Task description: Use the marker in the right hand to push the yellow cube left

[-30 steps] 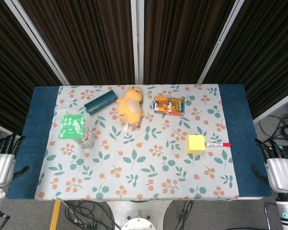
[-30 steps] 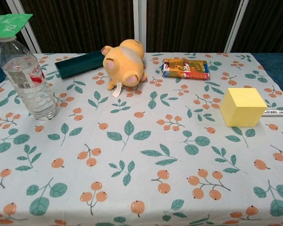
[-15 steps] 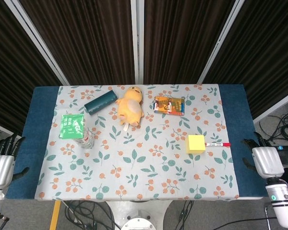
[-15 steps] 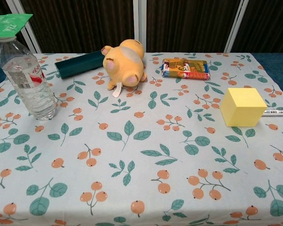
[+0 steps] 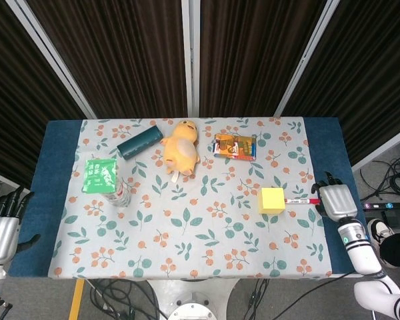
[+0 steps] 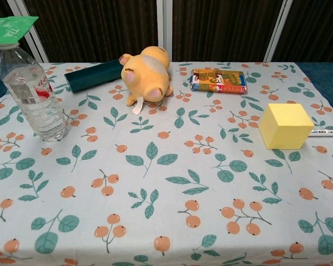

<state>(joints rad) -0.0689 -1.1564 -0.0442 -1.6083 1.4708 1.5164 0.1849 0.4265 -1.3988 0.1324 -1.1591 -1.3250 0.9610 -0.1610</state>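
Note:
The yellow cube (image 5: 272, 199) sits on the floral cloth at the right of the table, also seen as the yellow cube (image 6: 286, 125) in the chest view. A thin marker (image 5: 300, 201) with a red cap lies flat just right of it, its tip against or near the cube; the chest view shows the marker (image 6: 327, 133) at the frame's right edge. My right hand (image 5: 335, 200) is at the table's right edge beside the marker's capped end, fingers spread, holding nothing; whether it touches the cap is unclear. My left hand (image 5: 1, 227) hangs off the table's left side, fingers apart, empty.
A water bottle (image 5: 121, 194) with a green packet (image 5: 100, 175) on top stands at the left. At the back lie a dark teal box (image 5: 139, 141), an orange plush toy (image 5: 181, 148) and a snack pack (image 5: 235, 147). Blue table (image 5: 57, 167) borders flank the cloth.
My right hand has moved down and left from beyond the table's lower right corner to the marker's capped end. Cube, marker and left hand have not moved.

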